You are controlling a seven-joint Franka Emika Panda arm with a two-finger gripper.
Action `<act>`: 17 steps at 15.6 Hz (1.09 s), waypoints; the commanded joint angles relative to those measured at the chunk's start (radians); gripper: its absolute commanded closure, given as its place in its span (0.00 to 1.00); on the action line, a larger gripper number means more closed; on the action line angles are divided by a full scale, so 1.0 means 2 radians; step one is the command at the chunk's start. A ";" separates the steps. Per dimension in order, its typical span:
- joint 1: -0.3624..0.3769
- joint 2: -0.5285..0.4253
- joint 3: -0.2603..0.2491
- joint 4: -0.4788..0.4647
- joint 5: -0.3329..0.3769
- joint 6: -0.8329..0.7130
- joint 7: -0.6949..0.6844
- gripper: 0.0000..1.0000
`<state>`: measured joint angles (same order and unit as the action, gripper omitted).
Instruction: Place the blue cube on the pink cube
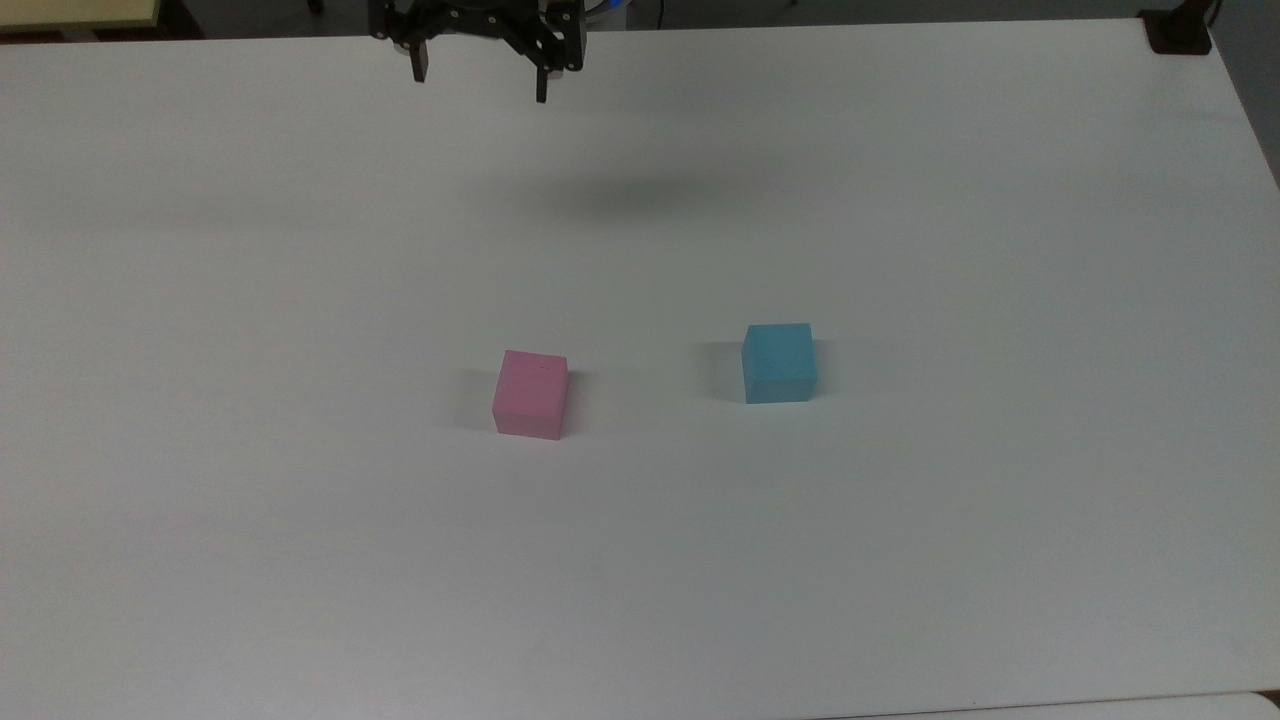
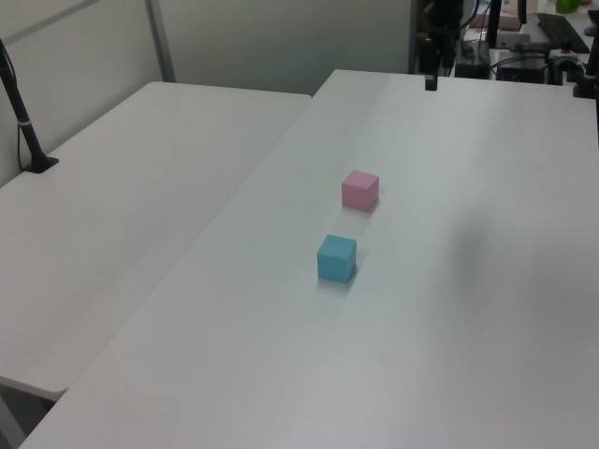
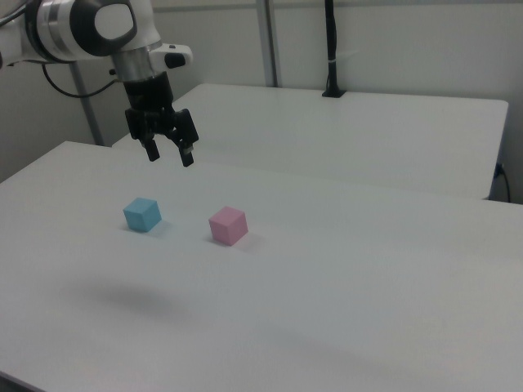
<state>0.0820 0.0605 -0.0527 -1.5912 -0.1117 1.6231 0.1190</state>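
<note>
1. Reading the top view from its left, we meet the gripper [image 1: 480, 85] first, high above the far edge of the white table [image 1: 200, 560]. Its two fingers hang well apart with nothing between them.
2. Next comes the pink cube [image 1: 531, 393], flat on the table near the middle, slightly turned.
3. Further to the top view's right sits the blue cube [image 1: 779, 362], also flat on the table and well apart from the pink one, with bare table between them.
4. We judge the task to be at its very start: neither cube is held or stacked, so the step in hand is the approach to the blue cube.
5. The blue cube lies well below the gripper, nearer to us in the top view and off to the top view's right. In the right view the gripper [image 3: 168, 155] hangs above and just to the right view's right of the blue cube [image 3: 142, 214].
6. The next move, as we see it, calls for travelling over the blue cube, squaring the fingers to two opposite faces, then lowering around it before closing.
</note>
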 commanded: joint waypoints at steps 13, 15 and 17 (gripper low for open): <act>-0.010 -0.020 0.001 -0.022 0.002 0.005 -0.019 0.00; -0.010 -0.013 0.001 -0.021 0.022 0.018 -0.020 0.00; -0.003 0.004 0.003 -0.022 0.034 0.039 -0.019 0.00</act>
<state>0.0619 0.0462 -0.0513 -1.6118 -0.0838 1.6367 0.1005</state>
